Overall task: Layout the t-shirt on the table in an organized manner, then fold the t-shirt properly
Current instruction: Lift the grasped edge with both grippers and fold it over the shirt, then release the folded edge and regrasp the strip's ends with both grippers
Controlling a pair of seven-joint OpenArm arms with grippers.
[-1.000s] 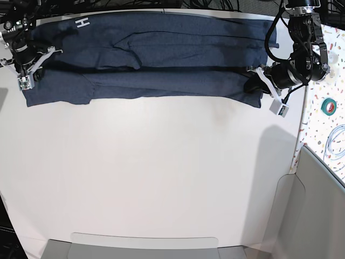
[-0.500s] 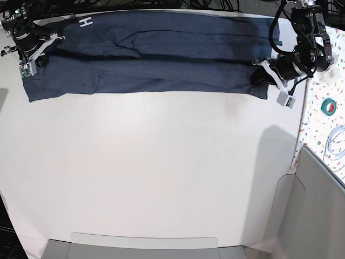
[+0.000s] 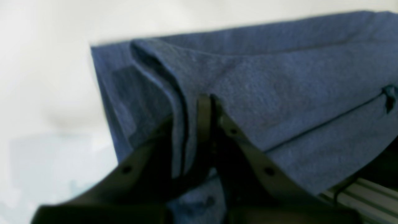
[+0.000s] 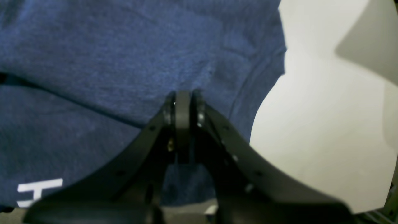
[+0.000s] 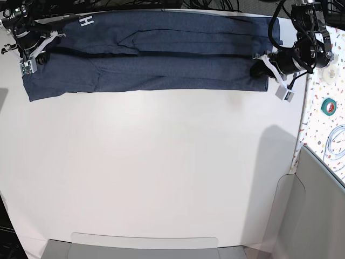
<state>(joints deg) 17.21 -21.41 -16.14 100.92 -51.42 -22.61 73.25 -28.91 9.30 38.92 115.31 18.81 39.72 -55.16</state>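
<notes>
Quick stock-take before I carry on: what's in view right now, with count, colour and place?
t-shirt: one, navy with white lettering, folded into a long band along the table's far edge, each end pinched by a gripper.
table: one, white, fills most of the base view.
speckled strip: one, white with confetti flecks, on the right of the base view.
tape roll: one, green, on the strip.
cable: one, whitish, coiled on the strip.
left gripper: one, black, shut on the t-shirt.
right gripper: one, black, shut on the t-shirt.
</notes>
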